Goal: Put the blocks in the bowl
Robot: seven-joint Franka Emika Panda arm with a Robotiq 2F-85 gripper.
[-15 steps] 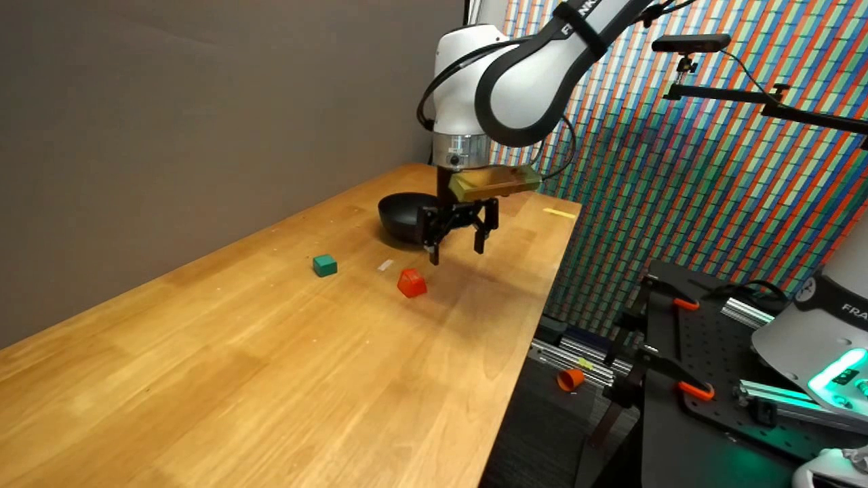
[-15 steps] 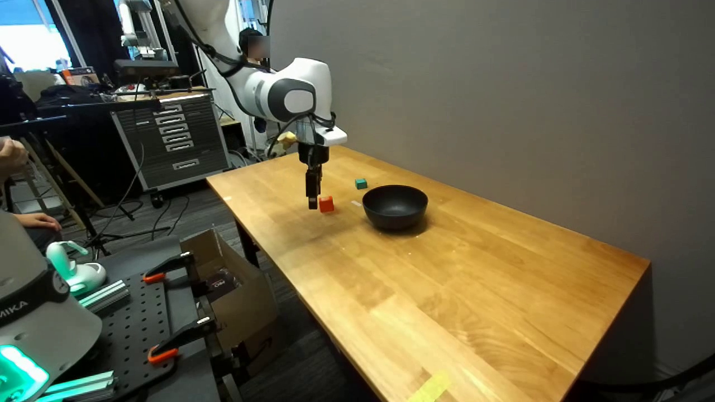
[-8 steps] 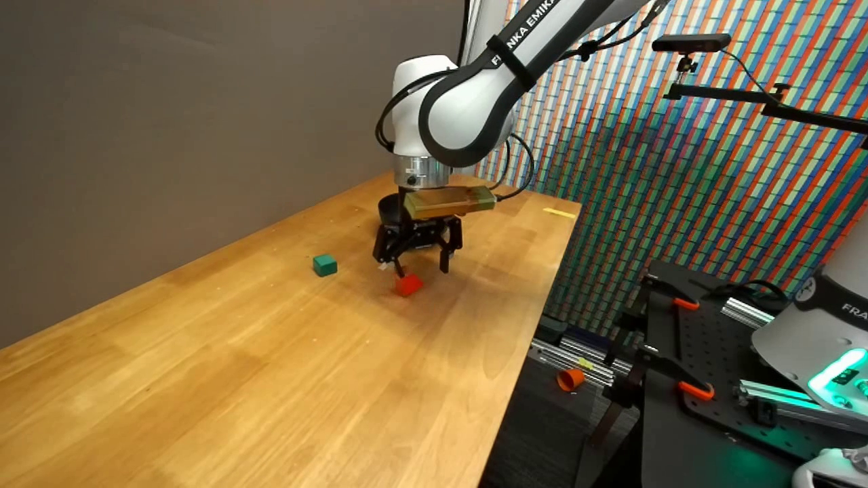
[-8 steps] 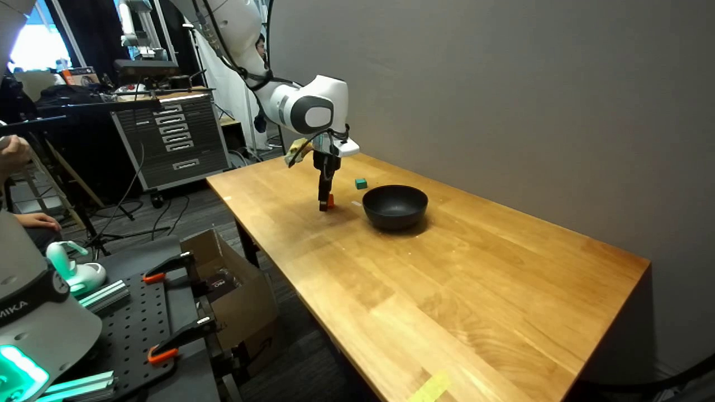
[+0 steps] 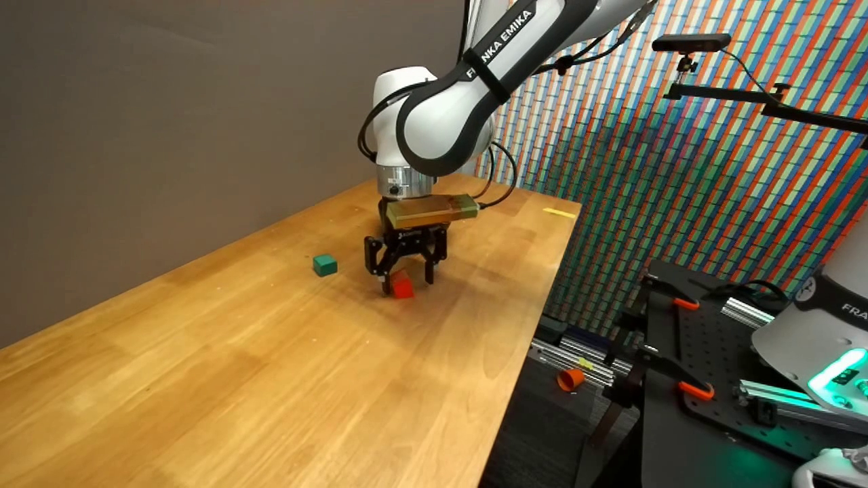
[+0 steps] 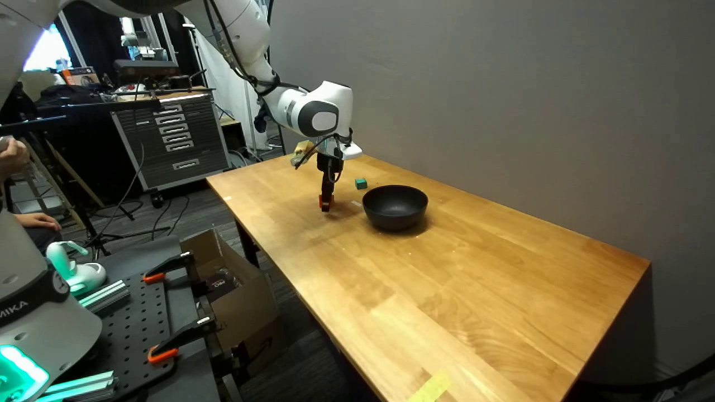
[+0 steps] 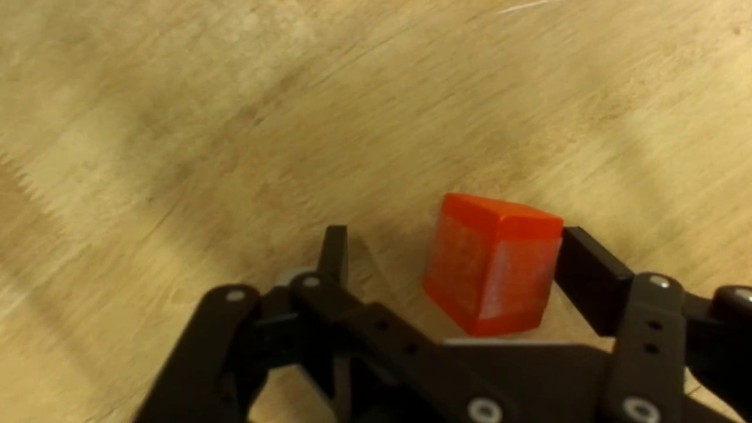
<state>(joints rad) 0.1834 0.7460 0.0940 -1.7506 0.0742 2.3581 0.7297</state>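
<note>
The red block point(image 5: 403, 287) stands on the wooden table between the fingers of my gripper point(image 5: 408, 285). In the wrist view the red block point(image 7: 496, 267) is close against the right finger, with a gap to the left finger. My gripper point(image 7: 452, 247) is open and low, fingertips near the table. In an exterior view a finger of the gripper point(image 6: 326, 206) hides most of the red block point(image 6: 320, 201). The green block point(image 5: 325, 265) lies apart on the table, also seen here point(image 6: 361, 183). The black bowl point(image 6: 395, 209) stands upright; the arm hides nearly all of it in an exterior view.
The wooden table point(image 5: 271, 379) runs along a grey wall point(image 5: 203, 135). A small white mark point(image 6: 356, 203) lies between the red block and the bowl. Yellow tape point(image 6: 433, 386) is at the table's end. A cardboard box point(image 6: 246, 312) stands on the floor beside the table.
My gripper has moved down and across, so its fingers now straddle the red block. The red block has shifted and turned slightly. The green block and bowl have not moved.
</note>
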